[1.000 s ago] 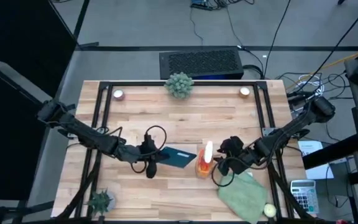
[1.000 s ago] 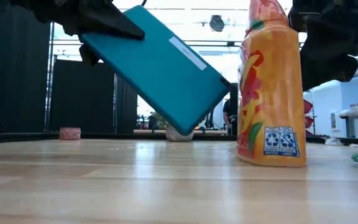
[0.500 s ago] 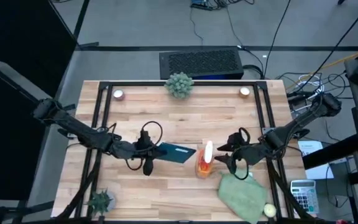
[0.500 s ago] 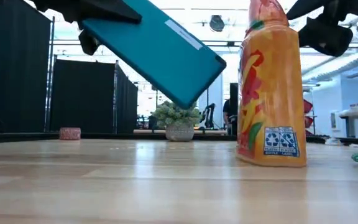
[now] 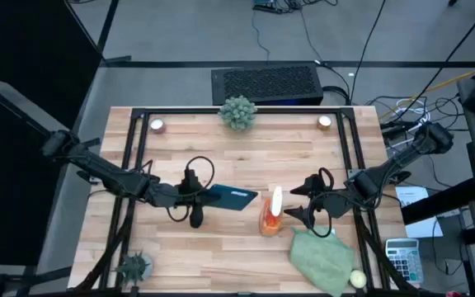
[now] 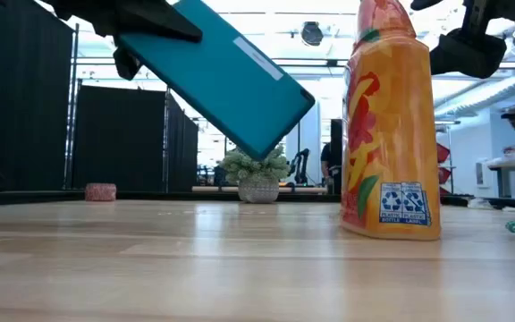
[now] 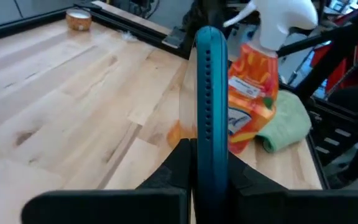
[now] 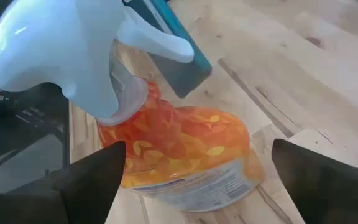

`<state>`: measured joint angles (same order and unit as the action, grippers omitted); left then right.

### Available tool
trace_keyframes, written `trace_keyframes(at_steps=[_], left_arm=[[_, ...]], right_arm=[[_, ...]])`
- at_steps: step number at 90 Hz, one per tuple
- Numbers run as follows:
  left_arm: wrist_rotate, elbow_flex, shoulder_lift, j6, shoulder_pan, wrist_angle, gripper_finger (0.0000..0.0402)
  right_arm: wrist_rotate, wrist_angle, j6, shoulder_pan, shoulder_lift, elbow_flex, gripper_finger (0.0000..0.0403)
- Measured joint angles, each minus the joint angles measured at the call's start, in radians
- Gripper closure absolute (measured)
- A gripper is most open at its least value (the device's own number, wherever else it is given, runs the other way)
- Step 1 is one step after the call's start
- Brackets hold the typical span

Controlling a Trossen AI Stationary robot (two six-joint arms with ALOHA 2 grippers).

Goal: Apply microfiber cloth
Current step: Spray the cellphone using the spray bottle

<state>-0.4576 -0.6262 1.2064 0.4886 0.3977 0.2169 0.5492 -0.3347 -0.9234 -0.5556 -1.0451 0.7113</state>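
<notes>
Left gripper (image 7: 205,163) clamps my flat teal tablet (image 5: 231,198) aloft; right gripper (image 5: 297,201), fingers spread, flanks the orange spray bottle (image 5: 270,216), seemingly untouched, near the sage-green microfiber cloth (image 5: 322,257).

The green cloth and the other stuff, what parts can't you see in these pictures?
- Microfiber cloth: high view, near edge cut off; low view shows only a sliver at the right edge.
- Tablet: left wrist view shows only its edge; the left gripper covers one end.
- Spray bottle: low view crops its top.
</notes>
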Motion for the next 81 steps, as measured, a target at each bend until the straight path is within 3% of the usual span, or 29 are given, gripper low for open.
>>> trace_keyframes(at_steps=[45,61,81], left_arm=[[0.009,0.001,0.000,-0.023,-0.042,0.005,0.0392],[0.013,0.001,0.000,-0.026,-0.058,0.006,0.0392],[0.023,0.001,0.000,-0.026,-0.058,0.006,0.0392]], right_arm=[[-0.028,0.052,-0.046,0.012,0.001,0.000,0.0011],[-0.023,0.053,-0.012,-0.027,0.089,0.000,0.0010],[0.204,0.077,0.206,-0.175,0.174,0.000,0.0012]])
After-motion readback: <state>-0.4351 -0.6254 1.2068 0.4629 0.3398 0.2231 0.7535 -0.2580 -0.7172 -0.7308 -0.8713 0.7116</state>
